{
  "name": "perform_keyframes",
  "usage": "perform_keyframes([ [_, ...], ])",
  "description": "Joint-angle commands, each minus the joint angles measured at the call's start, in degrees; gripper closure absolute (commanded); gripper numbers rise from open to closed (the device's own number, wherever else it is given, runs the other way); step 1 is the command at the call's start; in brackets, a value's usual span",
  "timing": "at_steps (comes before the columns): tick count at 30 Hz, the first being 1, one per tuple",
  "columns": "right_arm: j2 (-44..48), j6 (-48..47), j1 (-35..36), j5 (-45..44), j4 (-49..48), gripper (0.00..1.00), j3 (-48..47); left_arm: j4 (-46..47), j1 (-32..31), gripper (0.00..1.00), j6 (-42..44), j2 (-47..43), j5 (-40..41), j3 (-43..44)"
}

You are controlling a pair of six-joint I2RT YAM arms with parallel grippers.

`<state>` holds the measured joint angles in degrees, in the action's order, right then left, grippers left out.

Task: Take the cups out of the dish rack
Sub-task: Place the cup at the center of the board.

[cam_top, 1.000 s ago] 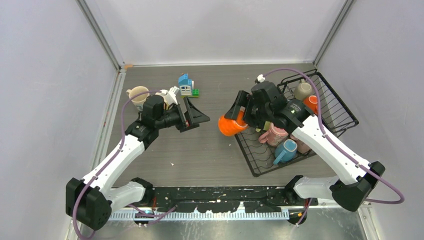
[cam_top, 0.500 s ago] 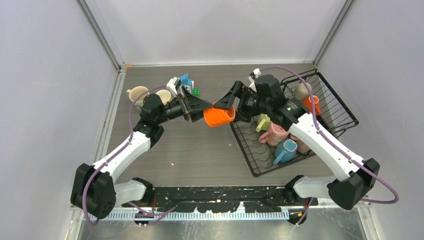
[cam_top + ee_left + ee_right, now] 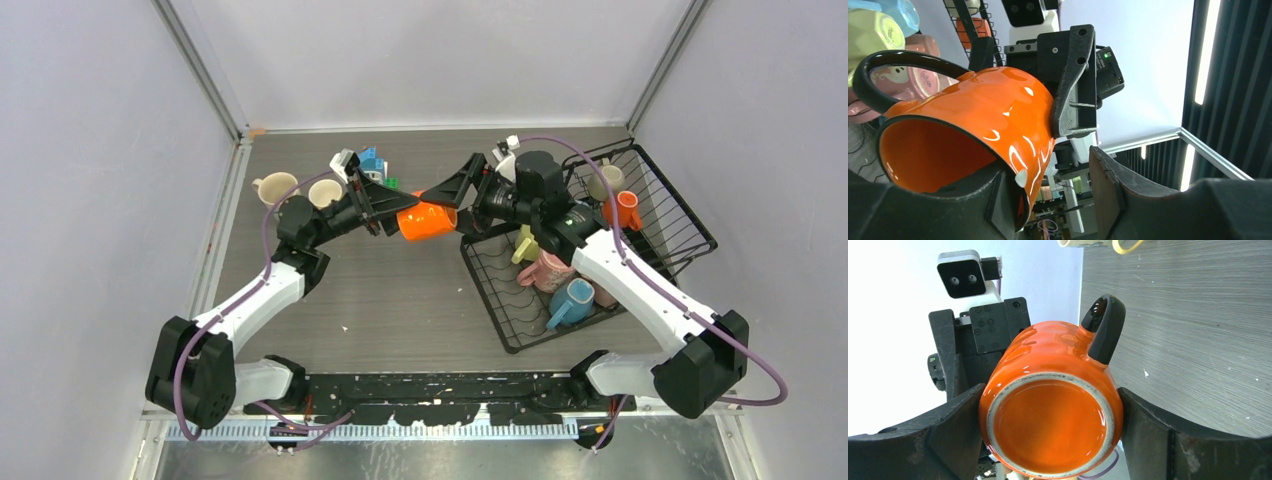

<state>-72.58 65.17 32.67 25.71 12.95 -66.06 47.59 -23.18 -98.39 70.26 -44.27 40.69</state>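
Note:
An orange cup (image 3: 425,221) with a black handle hangs on its side in mid-air between the two arms. My right gripper (image 3: 452,203) is shut on it, its pads (image 3: 955,422) pressing both sides of the base (image 3: 1050,432). My left gripper (image 3: 393,207) straddles the cup's rim (image 3: 1020,165): one finger sits inside the mouth, and the other finger (image 3: 1105,185) stands off the outer wall with a gap, so it is open. The black wire dish rack (image 3: 520,342) at right holds cream (image 3: 607,180), orange (image 3: 622,209), pink (image 3: 552,268) and blue (image 3: 572,300) cups.
Two cream cups (image 3: 275,187) (image 3: 326,192) stand on the table at far left. A small blue-and-white toy house (image 3: 372,162) sits behind the left gripper. A yellowish cup (image 3: 525,245) lies in the rack under the right arm. Walls enclose the table.
The right arm carried the orange cup leftwards away from the rack. The left arm rose to meet it, and its jaws have narrowed around the cup's rim.

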Motion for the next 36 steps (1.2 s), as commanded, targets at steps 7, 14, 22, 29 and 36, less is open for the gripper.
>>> perform_keyframes([
  [7,-1.6,4.0,-0.24,3.44,-11.53,0.74,-1.04,6.37,-0.86,0.66,-2.2,-2.17,-1.48,1.9],
  [14,-1.28,3.31,-0.26,3.47,-11.33,0.44,-0.82,6.2,-0.9,1.0,-2.02,-2.13,-0.46,1.35],
  [22,1.8,-3.61,-0.26,-1.11,-1.36,0.0,-3.19,0.8,-0.91,1.0,2.49,-3.42,0.8,1.94],
  [29,4.55,-7.17,-0.28,-3.53,4.04,0.0,-3.56,-5.14,-0.87,1.0,6.78,-4.72,1.73,4.16],
  [36,5.98,-6.67,-0.33,-2.82,2.89,0.0,-2.5,-3.98,-0.82,1.0,6.24,-4.71,2.13,4.45],
])
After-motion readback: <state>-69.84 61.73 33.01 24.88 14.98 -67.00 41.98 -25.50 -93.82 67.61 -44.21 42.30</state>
